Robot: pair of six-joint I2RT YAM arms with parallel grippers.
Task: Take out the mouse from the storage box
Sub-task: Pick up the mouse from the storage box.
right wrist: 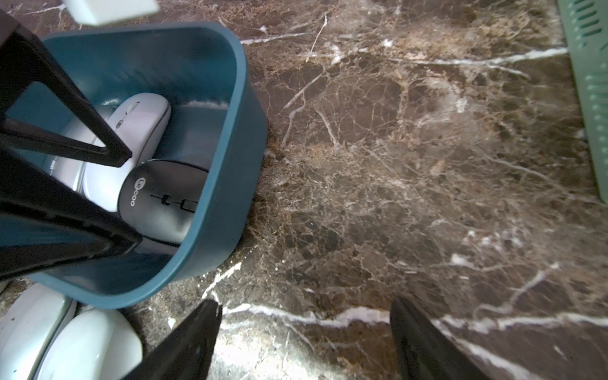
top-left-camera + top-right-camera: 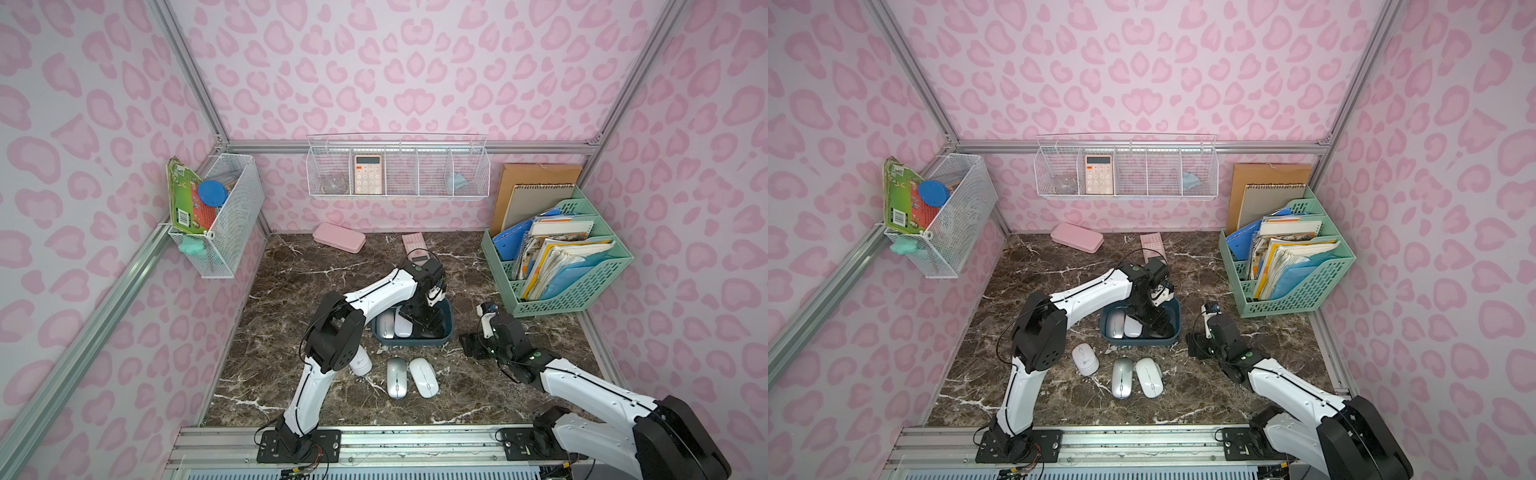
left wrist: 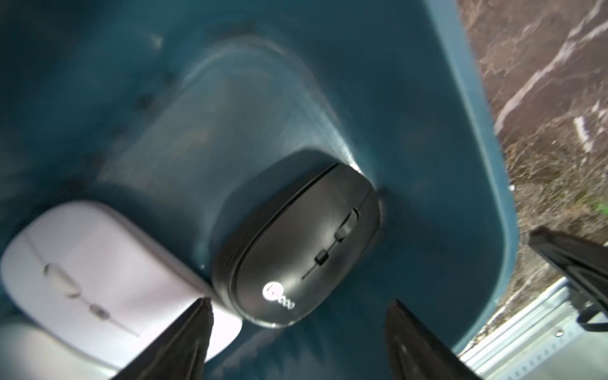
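The teal storage box (image 2: 415, 344) (image 2: 1138, 341) sits mid-table. In it lie a silver mouse (image 2: 385, 326), a white mouse (image 3: 82, 273) (image 1: 138, 128) and a black mouse (image 3: 302, 250) (image 1: 164, 200) against the box wall (image 3: 427, 98). My left gripper (image 3: 299, 302) (image 2: 424, 322) reaches down into the box, open, one finger on each side of the black mouse's rear end, not closed on it. To the right of the box, my right gripper (image 1: 306, 306) (image 2: 471, 347) is open over bare marble, holding nothing.
Three mice lie on the table in front of the box: silver (image 2: 397, 377), white (image 2: 424, 377) and another white (image 2: 1086, 359). A mint-green file rack (image 2: 557, 257) stands at the right; a pink case (image 2: 338, 237) and a pink calculator (image 2: 413, 245) lie at the back.
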